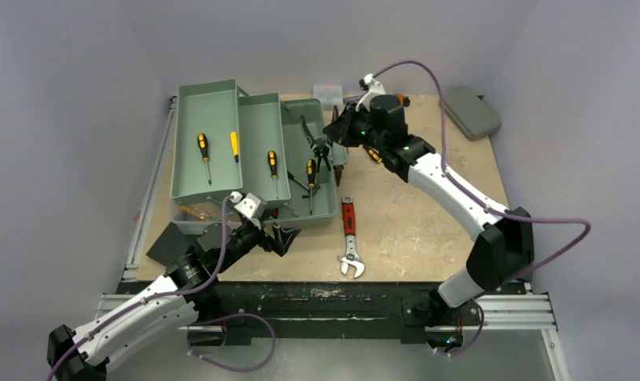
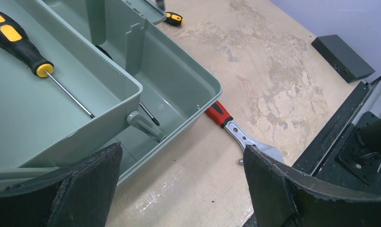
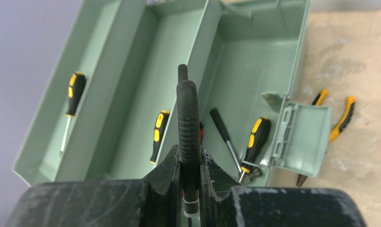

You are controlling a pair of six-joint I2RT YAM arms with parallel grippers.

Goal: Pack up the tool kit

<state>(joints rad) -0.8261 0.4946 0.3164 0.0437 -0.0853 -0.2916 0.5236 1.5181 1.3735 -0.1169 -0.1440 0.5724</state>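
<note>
As the toolbox (image 1: 213,111) sits: open at 10 o'clock on the desk (image 1: 420,214), trays folded out toward 9, screwdrivers (image 1: 204,155) lying in trays and bin
Right tool (image 1: 337,131): clenched on black pliers (image 1: 321,147), hanging over the main bin
Left tool (image 1: 281,238): released, jaws wide, holding nothing, at the box's 6 o'clock end
Pliers handling: stiff steel; ribbed rubbery handles, so the grip looks secure; pivot may let the nose swing on release
Wrench (image 1: 349,236): flat on the desk at 6 o'clock, just beside the box corner; likely the heaviest piece, rigid, low; take it across the red handle, not the bare steel
Box handling: thin plastic, probably light; hinged trays could shift if nudged, so lower tools in, no pushing
</note>
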